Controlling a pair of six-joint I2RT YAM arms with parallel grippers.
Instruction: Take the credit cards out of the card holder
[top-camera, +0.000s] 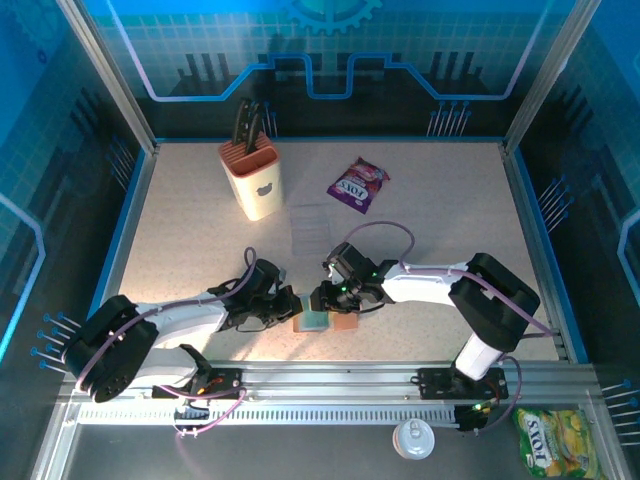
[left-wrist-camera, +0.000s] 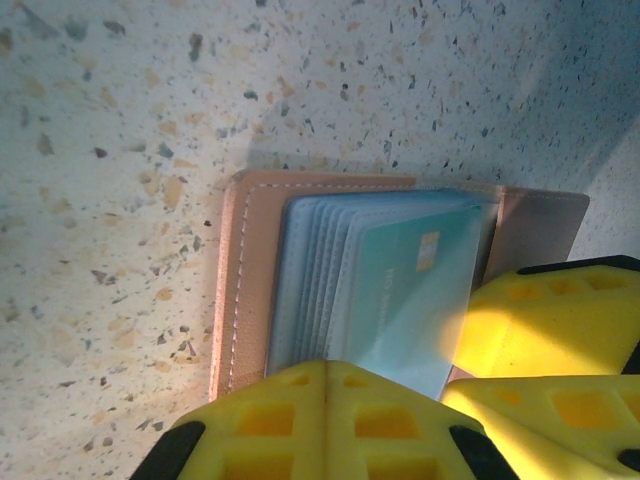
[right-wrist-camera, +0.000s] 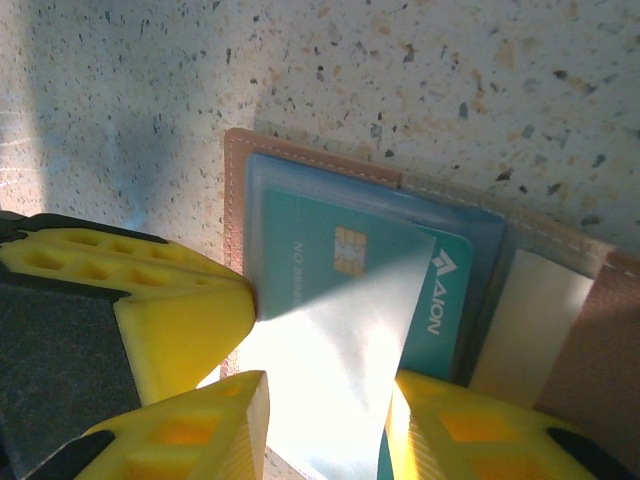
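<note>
Both my pincers meet at the open wallet, near the front of the table.

My left pincer is clenched, its yellow tips at the edge of the brown wallet. The wallet lies open like a book between my two arms, and a teal card with a gold chip sits on top of its clear sleeves. My right pincer has a finger on each side of that card's near edge. I cannot tell whether it truly pinches it.

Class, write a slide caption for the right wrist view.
Open card holder on speckled table, teal card in its sleeve, right gripper at the sleeve.
</note>
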